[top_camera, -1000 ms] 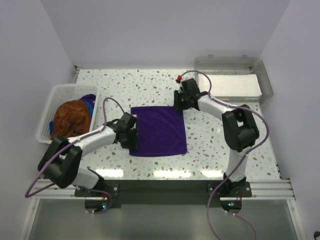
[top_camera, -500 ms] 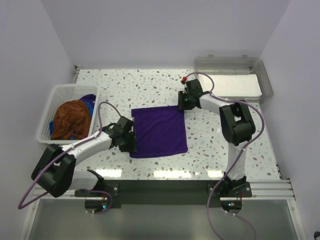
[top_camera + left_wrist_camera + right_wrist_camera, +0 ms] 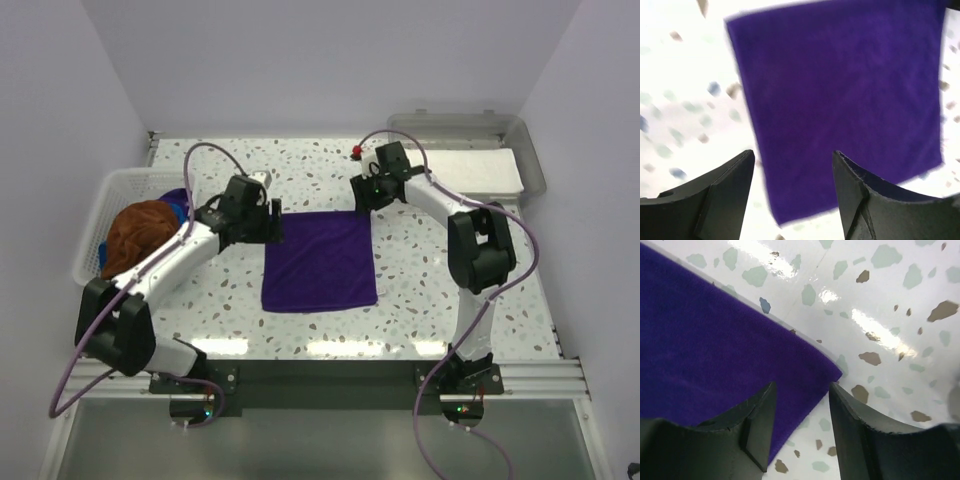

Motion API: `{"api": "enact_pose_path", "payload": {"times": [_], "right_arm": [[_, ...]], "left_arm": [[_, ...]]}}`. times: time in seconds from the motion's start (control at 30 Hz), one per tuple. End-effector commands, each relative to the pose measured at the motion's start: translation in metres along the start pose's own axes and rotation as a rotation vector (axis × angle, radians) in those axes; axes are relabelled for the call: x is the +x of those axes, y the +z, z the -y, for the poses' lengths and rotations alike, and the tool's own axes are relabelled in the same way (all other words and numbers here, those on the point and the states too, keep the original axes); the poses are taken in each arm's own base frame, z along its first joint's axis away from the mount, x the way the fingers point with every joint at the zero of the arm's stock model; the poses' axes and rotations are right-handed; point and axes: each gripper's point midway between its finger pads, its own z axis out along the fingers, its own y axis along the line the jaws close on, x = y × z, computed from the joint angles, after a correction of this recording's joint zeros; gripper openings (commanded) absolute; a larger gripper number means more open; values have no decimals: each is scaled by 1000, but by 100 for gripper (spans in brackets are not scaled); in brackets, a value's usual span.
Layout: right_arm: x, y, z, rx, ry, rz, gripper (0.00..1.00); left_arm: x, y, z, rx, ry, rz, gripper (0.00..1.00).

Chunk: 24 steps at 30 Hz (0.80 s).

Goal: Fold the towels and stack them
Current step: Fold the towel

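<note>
Left tool (image 3: 270,222) is hovering with its fingers spread and nothing between them, high over the left edge of the purple towel (image 3: 320,262). Beside it, at the table's (image 3: 420,290) left edge, the white basket (image 3: 105,195) is holding a brown towel (image 3: 140,235), waiting its turn. The purple towel is lying flat and open in the middle of the table. The left wrist view is smeared, but those fingertips (image 3: 720,195) are not touching cloth. Over on the far right corner, the right tool (image 3: 362,195) is hanging spread too, gripping nothing, with the corner sitting right in its gap. Further right, the clear bin (image 3: 535,160) is keeping a folded white towel (image 3: 470,172).

Here is the danger as I am reading it: if one tool pinches while the other closes just off the hem, a single corner is going up and the fold is coming out skewed. Fingers scraping along the table could also be bunching the edge.
</note>
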Motion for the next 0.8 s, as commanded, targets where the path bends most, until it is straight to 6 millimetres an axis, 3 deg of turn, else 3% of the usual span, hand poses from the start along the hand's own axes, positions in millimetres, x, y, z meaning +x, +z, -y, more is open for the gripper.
{"api": "enact_pose_path", "payload": {"times": [0.0,0.03,0.07,0.1,0.23,0.27,0.33,0.43,0.53,0.77], "right_arm": [[-13,-20,8,-37,-149,-22,50],[-18,-17,10,-50,-174,-22,50],[-17,-16,14,-57,-176,-32,50],[-21,-19,16,-65,-186,-33,50],[-17,-11,24,-81,-248,-92,50],[-12,-6,24,-96,-254,-111,50],[-12,-5,22,-124,-269,-128,50],[-6,3,23,-143,-282,-151,50],[-5,9,23,-156,-285,-157,50],[0,22,21,-192,-280,-175,49]], "left_arm": [[-45,28,-32,-39,146,70,69],[-44,43,-35,-23,164,30,69],[-63,43,-35,-9,184,56,69],[-68,49,-38,-13,257,49,69],[-75,83,-35,39,423,3,66],[-84,86,-29,65,447,13,66],[-77,101,-34,77,495,-48,66],[-83,114,-33,105,541,-68,65],[-92,123,-31,148,566,-63,65],[-88,143,-28,237,583,-84,64]]}}
